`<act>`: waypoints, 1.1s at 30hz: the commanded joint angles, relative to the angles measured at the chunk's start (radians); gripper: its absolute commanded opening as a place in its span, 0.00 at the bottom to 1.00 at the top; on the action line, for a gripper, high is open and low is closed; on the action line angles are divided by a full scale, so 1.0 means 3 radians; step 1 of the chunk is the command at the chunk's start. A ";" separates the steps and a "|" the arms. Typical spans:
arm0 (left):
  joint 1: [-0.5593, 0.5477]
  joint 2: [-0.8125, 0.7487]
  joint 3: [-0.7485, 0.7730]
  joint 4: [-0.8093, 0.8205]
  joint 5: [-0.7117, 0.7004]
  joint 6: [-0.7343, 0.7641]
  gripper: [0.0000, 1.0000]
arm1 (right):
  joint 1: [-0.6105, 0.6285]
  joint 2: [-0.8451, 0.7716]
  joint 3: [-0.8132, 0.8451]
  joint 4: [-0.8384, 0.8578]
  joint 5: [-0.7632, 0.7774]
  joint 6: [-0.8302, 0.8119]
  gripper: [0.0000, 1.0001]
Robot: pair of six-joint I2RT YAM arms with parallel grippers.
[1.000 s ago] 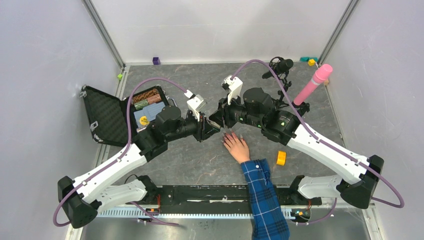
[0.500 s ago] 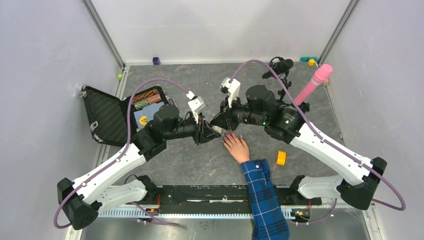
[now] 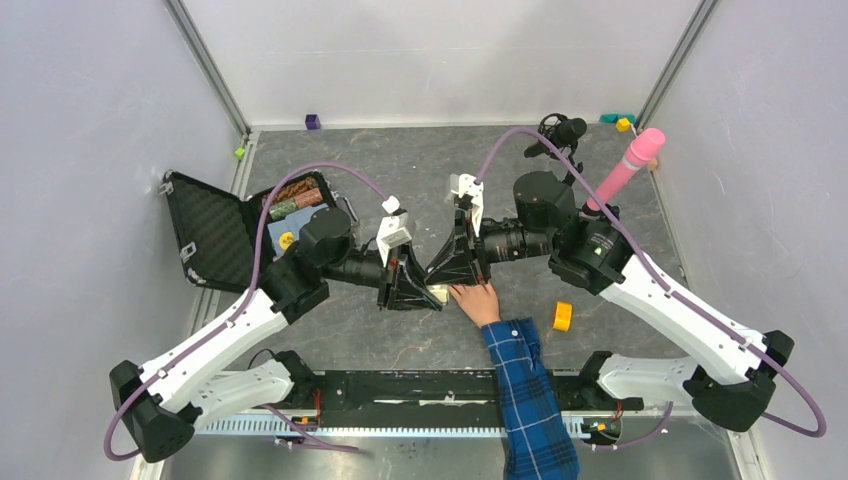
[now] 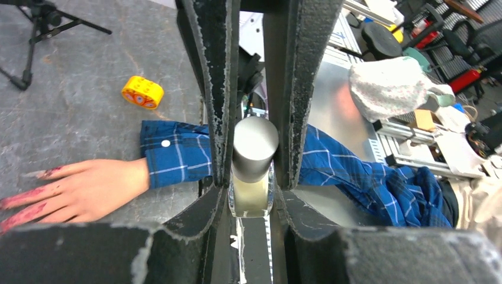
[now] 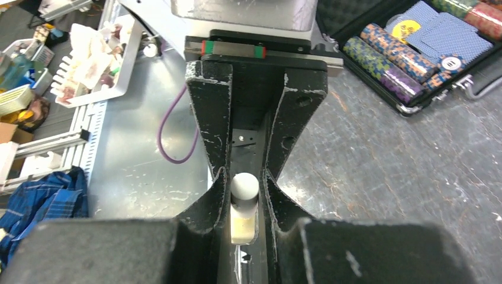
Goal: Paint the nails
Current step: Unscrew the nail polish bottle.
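Left end effector [image 4: 253, 163]: closed on small pale glass bottle with grey cap [image 4: 255, 139].
Right end effector [image 5: 244, 204]: closed on small white-topped cream item [image 5: 243, 187].
Nails [image 4: 21, 198]: reddish, on pale hand [image 3: 479, 301] laid flat mid-surface, just beside both end effectors.

We find the hand [image 3: 478, 302] flat on the worktop [image 3: 400, 160], mid-front. Just left of it, a bottle [image 4: 253, 183] sits between the left end effector [image 3: 430, 297] and the right end effector [image 3: 440, 281]. A case [image 3: 215, 235] lies far left, a tripod [image 3: 556, 140] behind right.

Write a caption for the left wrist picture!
Left claw grips a bottle beside a red-smeared hand.
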 commanded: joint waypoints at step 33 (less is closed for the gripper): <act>-0.0050 0.0033 -0.0044 0.0085 -0.1868 -0.0203 0.02 | 0.0030 0.0097 0.0100 0.0152 0.1821 0.0340 0.75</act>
